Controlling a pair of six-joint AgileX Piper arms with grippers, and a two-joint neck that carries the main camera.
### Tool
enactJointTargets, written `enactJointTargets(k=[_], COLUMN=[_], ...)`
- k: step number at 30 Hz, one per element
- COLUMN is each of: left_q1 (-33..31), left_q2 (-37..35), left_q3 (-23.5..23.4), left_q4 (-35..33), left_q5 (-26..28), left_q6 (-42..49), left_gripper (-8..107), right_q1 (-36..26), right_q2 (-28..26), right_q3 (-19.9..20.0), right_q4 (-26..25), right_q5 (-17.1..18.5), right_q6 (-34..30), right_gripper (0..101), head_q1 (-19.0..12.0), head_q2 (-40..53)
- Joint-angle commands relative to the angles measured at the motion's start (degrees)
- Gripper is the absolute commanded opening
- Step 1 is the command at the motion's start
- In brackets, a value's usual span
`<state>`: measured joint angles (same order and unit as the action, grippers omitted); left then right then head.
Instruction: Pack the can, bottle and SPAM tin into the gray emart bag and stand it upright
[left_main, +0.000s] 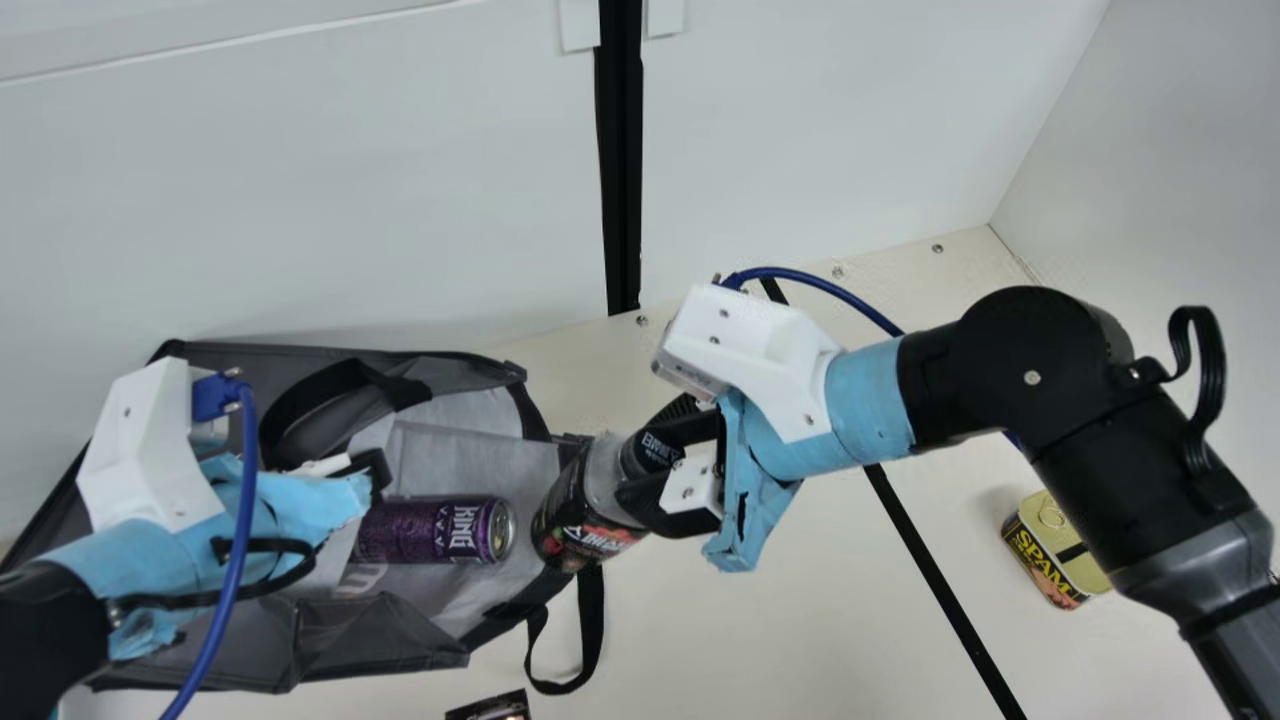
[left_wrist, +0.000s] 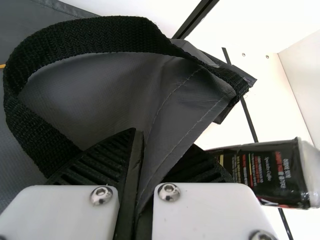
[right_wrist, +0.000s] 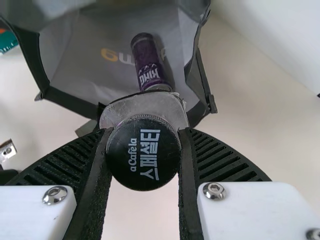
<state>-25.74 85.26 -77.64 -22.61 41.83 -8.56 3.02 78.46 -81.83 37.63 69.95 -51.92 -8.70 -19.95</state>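
- Rising behind everything, white walls (left_main: 300, 200) meet the cream tabletop (left_main: 800, 620).
- The gray bag (left_main: 380, 640) lies on its side, cloth clamped in the left hand (left_wrist: 155, 142); its mouth should be kept wide.
- The bottle (left_main: 585, 515), gripped near its cap by the right hand (right_wrist: 145, 131), is base-first at the mouth; best slid fully in before release.
- The can (left_main: 430, 530) lies inside.
- The SPAM tin (left_main: 1040, 560) waits well apart, on the tabletop.

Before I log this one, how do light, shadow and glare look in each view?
Main view: even light, faint shadow beside the SPAM tin; left wrist view: table washed out nearly white, pale sheen at one end of the bottle; right wrist view: soft shadow along the purple can.
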Motion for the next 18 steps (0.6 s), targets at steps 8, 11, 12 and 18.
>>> enactJointTargets(k=[8, 11, 12, 18], left_q1=[0.0, 0.0, 0.0, 0.0], left_q2=[0.0, 0.0, 0.0, 0.0], left_q3=[0.0, 0.0, 0.0, 0.0], left_q4=[0.0, 0.0, 0.0, 0.0], left_q5=[0.0, 0.0, 0.0, 0.0], left_q6=[0.0, 0.0, 0.0, 0.0], left_gripper=[-8, -8, -8, -8], right_q1=[2.54, 4.11, 4.66, 7.59], right_q2=[1.03, 1.47, 1.64, 2.84], right_q3=[-0.18, 0.14, 0.22, 0.22], right_q4=[1.1, 1.06, 1.04, 0.93], right_q5=[-2.99, -4.63, -5.17, -7.86], right_q6=[2.22, 3.24, 3.59, 5.39], right_gripper=[0, 0, 0, 0], head_q1=[-1.3, -1.3, -1.3, -1.3], head_q2=[-0.05, -0.05, -0.05, -0.05])
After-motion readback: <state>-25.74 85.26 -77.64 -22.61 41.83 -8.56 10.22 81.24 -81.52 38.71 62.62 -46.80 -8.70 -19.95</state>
